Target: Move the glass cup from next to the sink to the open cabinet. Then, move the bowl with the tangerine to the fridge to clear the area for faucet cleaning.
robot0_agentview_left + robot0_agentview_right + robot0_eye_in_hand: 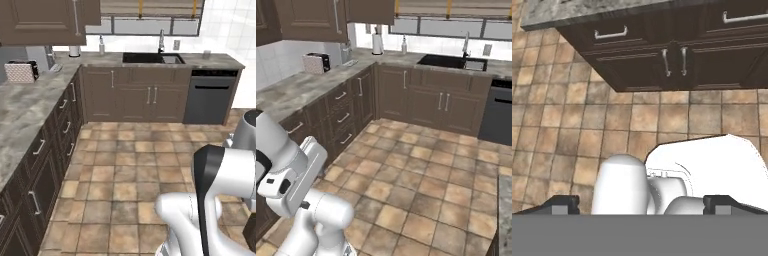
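Even, flat rendered light, soft throughout

The tiled wall behind the sink (152, 58) blows out to white in the right base view. The worktop (25, 110) and floor tiles (130, 170) carry almost no cast shadows; the dark cabinets (672, 55) lose detail. All views are low in resolution and slightly blurred, without edge distortion.
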